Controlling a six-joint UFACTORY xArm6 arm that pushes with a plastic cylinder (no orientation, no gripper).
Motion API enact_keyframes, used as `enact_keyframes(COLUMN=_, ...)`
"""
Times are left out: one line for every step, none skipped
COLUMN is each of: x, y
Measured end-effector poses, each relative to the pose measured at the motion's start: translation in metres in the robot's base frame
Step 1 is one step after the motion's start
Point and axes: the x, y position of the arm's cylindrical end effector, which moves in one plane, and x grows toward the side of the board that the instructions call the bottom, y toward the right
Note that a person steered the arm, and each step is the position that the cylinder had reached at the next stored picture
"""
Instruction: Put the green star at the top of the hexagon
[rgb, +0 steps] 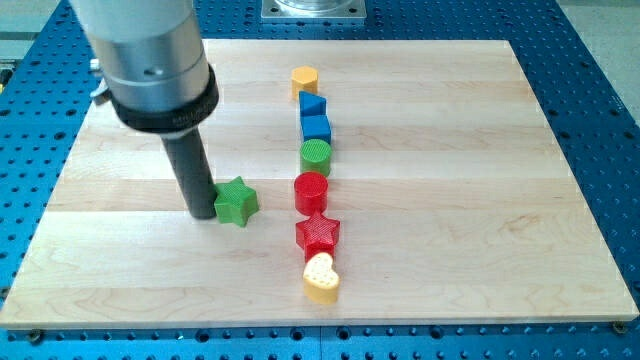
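My tip (201, 213) touches the green star (236, 201) just on its left side; no pincer shows; red hexagon (311, 190) lies beyond.

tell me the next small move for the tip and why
Probably slide my tip a little toward the view's bottom, round the green star block. It sits against the star's left side, and a push from there would drive it into the red round-looking block, not toward the view's top.

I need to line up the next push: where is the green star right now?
The green star sits left of the view's centre on the wooden board, touching my tip on its left, with the red cylinder nearest on its right.
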Motion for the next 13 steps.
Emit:
enact_keyframes(x=0.035, y=0.000)
enact_keyframes(x=0.065, y=0.018)
enact_keyframes(x=0.037, y=0.051)
enact_keyframes(x=-0.011, y=0.049)
enact_keyframes(x=-0.061, y=0.046)
enact_keyframes(x=-0.103, y=0.013)
enact_keyframes(x=-0.086, y=-0.001)
enact_keyframes(x=-0.049, y=-0.002)
enact_keyframes(x=-0.039, y=-0.049)
enact_keyframes(x=0.027, y=-0.059)
enact_keyframes(x=0.032, y=-0.042)
enact_keyframes(x=0.024, y=-0.029)
enact_keyframes(x=0.024, y=-0.013)
